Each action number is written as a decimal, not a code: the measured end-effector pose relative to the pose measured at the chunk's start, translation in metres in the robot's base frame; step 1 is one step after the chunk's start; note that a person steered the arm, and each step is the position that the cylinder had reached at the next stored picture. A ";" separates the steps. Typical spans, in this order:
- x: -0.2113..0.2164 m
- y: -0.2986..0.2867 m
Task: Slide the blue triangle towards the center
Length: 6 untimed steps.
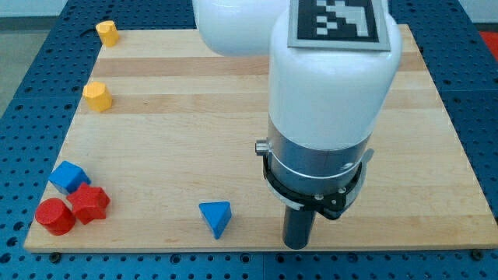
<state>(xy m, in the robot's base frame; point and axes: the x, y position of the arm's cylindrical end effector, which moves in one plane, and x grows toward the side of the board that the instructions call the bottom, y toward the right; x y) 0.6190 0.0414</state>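
Note:
The blue triangle point(215, 217) lies near the board's bottom edge, left of the middle. My tip point(296, 244) is the lower end of the dark rod, close to the bottom edge. It stands to the right of the blue triangle, apart from it by more than a block's width. The white arm body hides the board's middle and upper right.
The wooden board point(171, 117) lies on a blue perforated table. A blue cube point(69, 177), a red star-like block point(90, 204) and a red cylinder point(55, 216) cluster at bottom left. Two yellow blocks point(98, 96) point(107, 33) sit along the left edge.

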 end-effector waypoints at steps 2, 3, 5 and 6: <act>-0.020 -0.077; -0.020 -0.070; -0.001 -0.042; -0.001 -0.019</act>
<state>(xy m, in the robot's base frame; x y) 0.6183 0.0219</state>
